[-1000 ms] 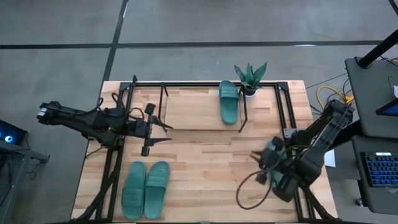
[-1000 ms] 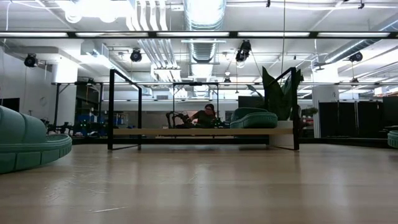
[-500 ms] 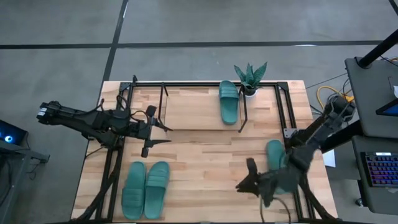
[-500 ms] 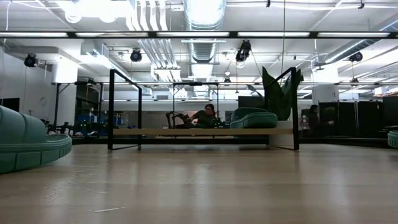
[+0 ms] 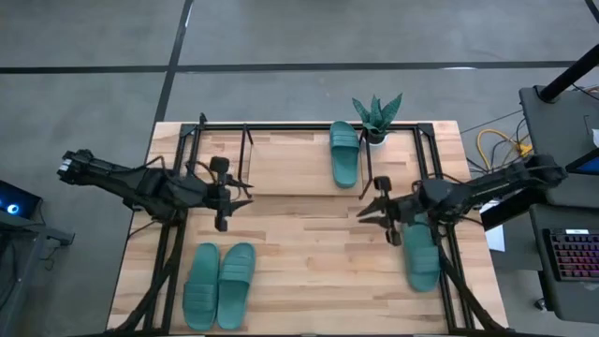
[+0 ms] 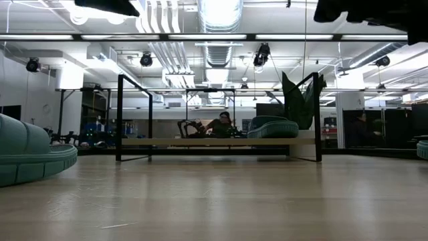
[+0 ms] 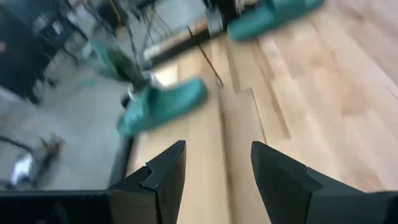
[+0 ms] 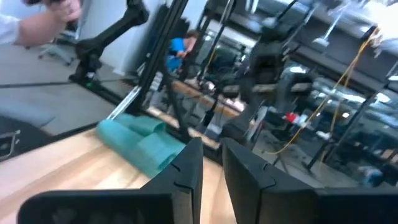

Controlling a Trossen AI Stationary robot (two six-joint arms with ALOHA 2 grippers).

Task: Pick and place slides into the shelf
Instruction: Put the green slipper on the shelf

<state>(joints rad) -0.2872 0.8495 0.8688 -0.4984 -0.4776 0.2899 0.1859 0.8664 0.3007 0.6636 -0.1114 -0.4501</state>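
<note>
One slide (image 5: 343, 153) already sits on the shelf (image 5: 281, 164) at its right end, lengthwise across the board beside the potted plant (image 5: 376, 116), so prob. the shelf fills from that end and the rest of the board is free for 3 more. Two slides (image 5: 219, 285) lie side by side at the near-left corner of the surface (image 5: 309, 253); a fourth slide (image 5: 420, 253) lies near the right edge, partly under the right arm. Right gripper (image 5: 382, 212) hovers mid-surface just in front of the shelf's right end, holding nothing; fingers (image 8: 186, 169) are nearly together w/ a narrow gap, the fourth slide to their right and nearer the near edge, not touching. Left gripper (image 5: 223, 192) hangs by the shelf's left end, fingers (image 7: 163, 171) spread, empty; the pair of slides is well apart from it, toward the near edge.
</note>
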